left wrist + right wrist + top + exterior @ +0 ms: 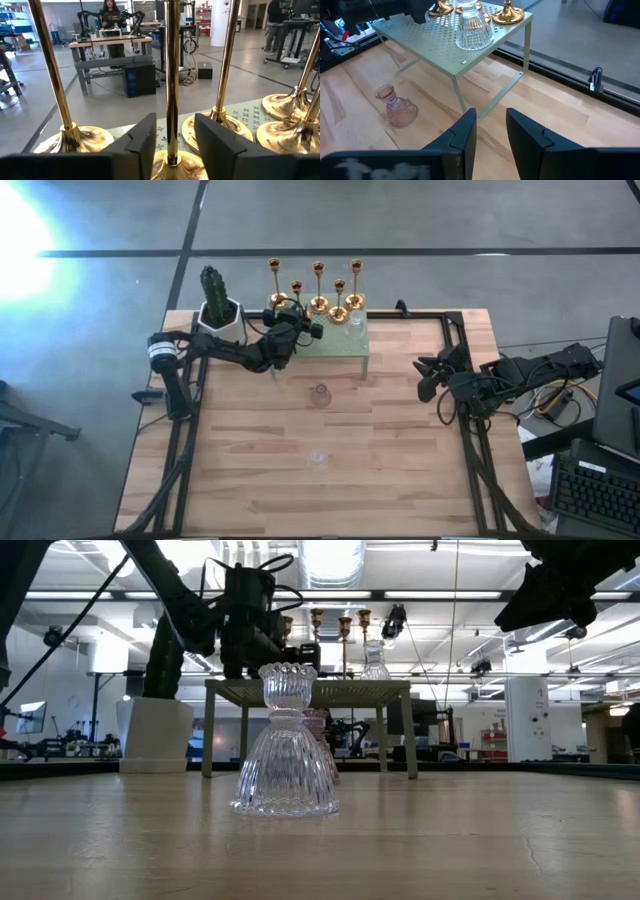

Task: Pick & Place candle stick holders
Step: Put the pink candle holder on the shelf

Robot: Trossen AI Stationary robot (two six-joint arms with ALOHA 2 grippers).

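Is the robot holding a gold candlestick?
No. The left end effector sits open around a gold candlestick's stem without gripping; the right end effector is empty.

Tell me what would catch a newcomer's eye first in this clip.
Probably the cluster of gold candle holders standing on the green stand at the table's far edge, with the left end effector open around one slim gold stem. Next, the clear glass holder and the pinkish glass holder, both standing upright on the bare wooden table. The right end effector waits at the table's right side.
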